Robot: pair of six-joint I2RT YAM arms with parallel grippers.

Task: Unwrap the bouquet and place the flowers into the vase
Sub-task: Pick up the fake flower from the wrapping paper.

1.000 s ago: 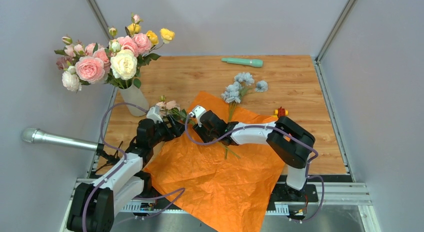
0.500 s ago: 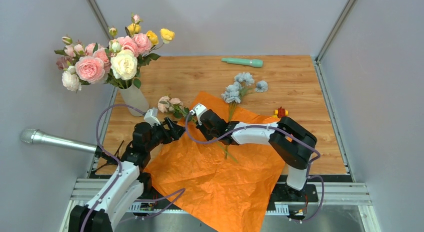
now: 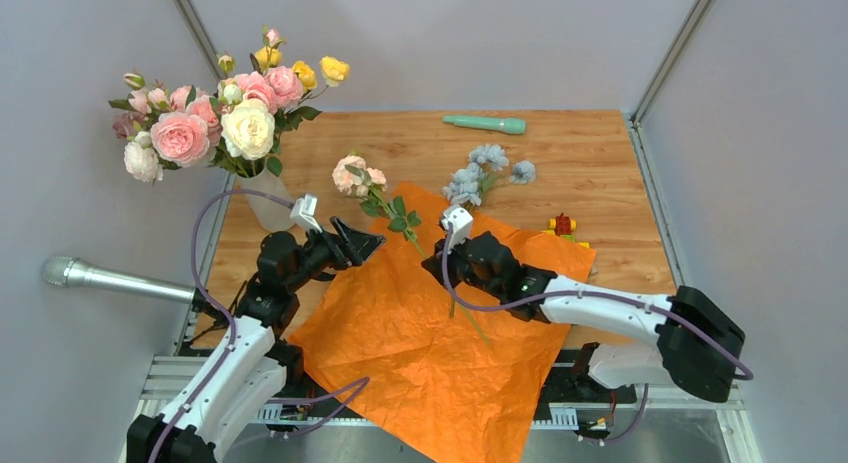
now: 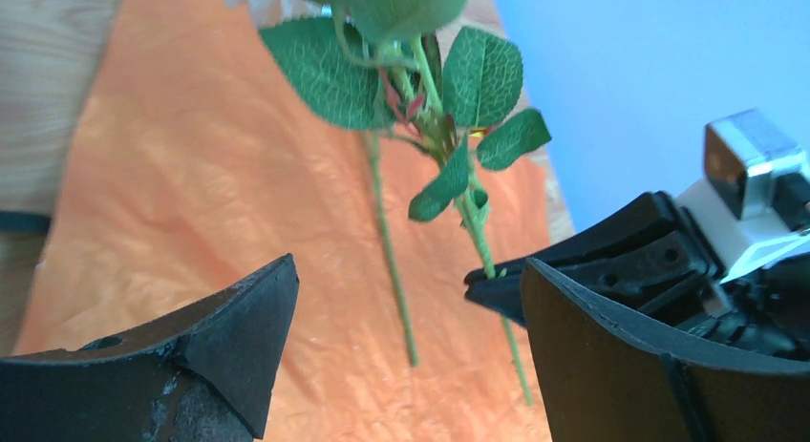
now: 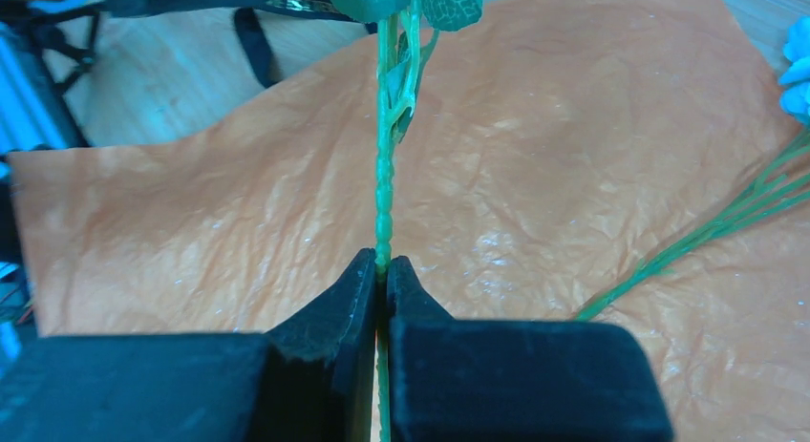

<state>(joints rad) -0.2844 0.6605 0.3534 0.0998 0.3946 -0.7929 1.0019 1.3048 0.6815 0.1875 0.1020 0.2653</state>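
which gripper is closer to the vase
Left. The left gripper hangs open just right of the vase; the right gripper is farther right, shut on a flower stem.

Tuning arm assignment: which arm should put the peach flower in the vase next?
Probably right: the right gripper is shut on the stem of the peach flower. The left gripper is open and empty, though nearer the vase.

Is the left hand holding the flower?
No, the left hand stands wide open, while the right hand pinches the flower stem.
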